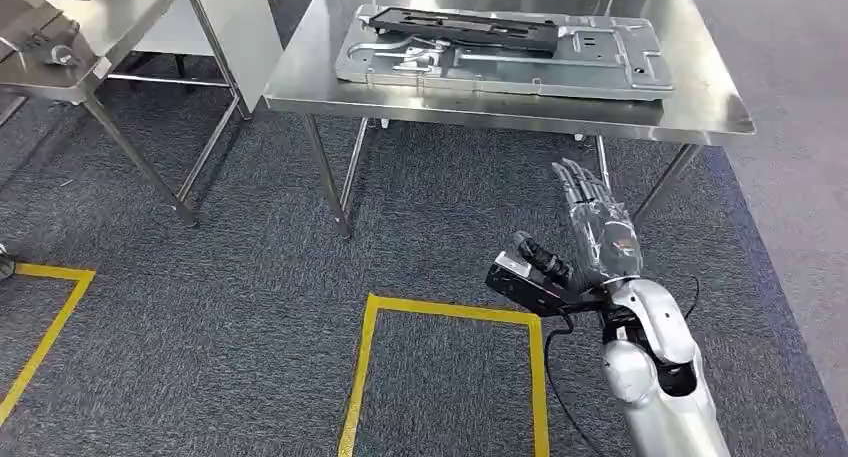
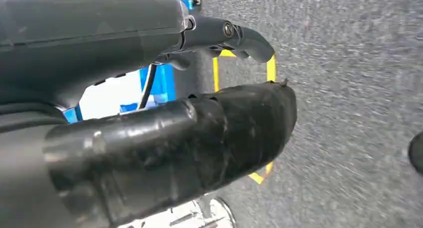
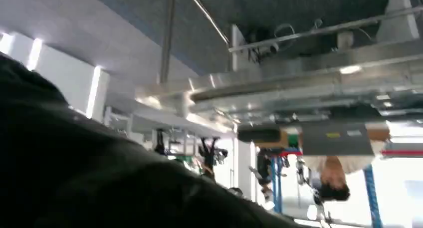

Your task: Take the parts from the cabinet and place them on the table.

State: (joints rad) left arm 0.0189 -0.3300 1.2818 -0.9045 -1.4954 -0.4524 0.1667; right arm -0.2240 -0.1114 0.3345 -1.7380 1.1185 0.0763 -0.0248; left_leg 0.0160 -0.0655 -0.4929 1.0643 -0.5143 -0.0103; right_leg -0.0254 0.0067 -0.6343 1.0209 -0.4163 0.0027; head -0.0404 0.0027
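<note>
On the steel table [image 1: 500,107] ahead lies a large silver stamped metal part [image 1: 520,62], with a long black part [image 1: 465,29] resting on top of it. My right hand [image 1: 595,227] hovers below the table's front edge over the carpet, its fingers stretched straight toward the table and holding nothing. The right wrist view looks along the dark blurred right hand [image 3: 100,188] at the table's front edge. My left hand [image 2: 199,138] hangs over the grey carpet, thumb and fingers apart with nothing between them.
A second steel table [image 1: 90,47] with small metal pieces stands at the far left, a white panel [image 1: 240,27] beside it. Yellow tape squares [image 1: 450,312] mark the grey carpet. A person [image 3: 334,173] stands far off beyond the table.
</note>
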